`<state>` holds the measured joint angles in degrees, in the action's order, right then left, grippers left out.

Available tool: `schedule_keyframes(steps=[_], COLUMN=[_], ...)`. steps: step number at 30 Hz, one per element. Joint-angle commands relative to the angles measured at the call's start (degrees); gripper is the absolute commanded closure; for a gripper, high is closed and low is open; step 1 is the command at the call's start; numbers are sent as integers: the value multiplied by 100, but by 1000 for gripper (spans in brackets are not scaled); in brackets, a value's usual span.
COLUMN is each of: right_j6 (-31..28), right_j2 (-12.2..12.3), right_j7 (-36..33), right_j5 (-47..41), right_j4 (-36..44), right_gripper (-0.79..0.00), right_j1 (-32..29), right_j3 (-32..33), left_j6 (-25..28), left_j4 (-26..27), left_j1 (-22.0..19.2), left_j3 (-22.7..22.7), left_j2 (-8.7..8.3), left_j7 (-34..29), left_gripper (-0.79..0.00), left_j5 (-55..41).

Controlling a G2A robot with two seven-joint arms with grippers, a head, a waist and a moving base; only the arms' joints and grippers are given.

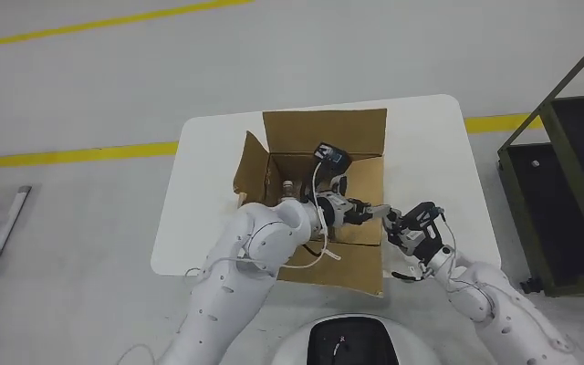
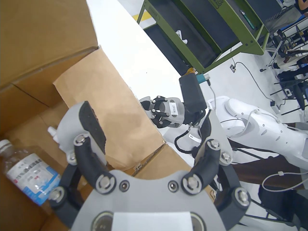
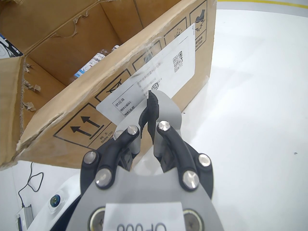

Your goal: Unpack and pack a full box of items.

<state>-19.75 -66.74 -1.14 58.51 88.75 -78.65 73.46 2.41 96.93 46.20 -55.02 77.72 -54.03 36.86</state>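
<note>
An open cardboard box [image 1: 324, 134] stands on the white table [image 1: 210, 192]. Inside it lies a clear bottle [image 2: 28, 173] with a blue and white label, also visible over the wall as the bottle [image 3: 92, 61]. My left gripper [image 1: 363, 213] is at the box's right wall, open, its pads [image 2: 92, 126] straddling the top edge of that wall [image 2: 115, 111] with nothing gripped. My right gripper [image 3: 150, 98] is shut and empty, just outside the same wall, close to the white shipping label [image 3: 158, 73]. From above, the right gripper [image 1: 396, 230] sits beside the box on the table.
The box flaps [image 1: 251, 169] stand open on all sides but the right; the near flap [image 1: 342, 265] hangs toward me. A green metal cart [image 1: 547, 182] stands off the table's right end. Bare tabletop [image 1: 438, 146] lies right of the box.
</note>
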Motion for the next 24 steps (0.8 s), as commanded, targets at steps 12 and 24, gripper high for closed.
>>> schedule_keyframes(steps=[12, 24], right_j6=[109, 120], right_j2=[109, 115], right_j7=[-65, -85], right_j5=[174, 109], right_j4=[962, 1095], right_gripper=[0, 0], right_j1=[-765, -936], right_j3=[651, 788], left_j6=[-100, -456], left_j4=[-424, -904], left_j1=[34, 240], left_j3=[-36, -310], left_j2=[16, 9], left_j7=[120, 510], left_gripper=[-785, -785], left_j5=[-283, -691])
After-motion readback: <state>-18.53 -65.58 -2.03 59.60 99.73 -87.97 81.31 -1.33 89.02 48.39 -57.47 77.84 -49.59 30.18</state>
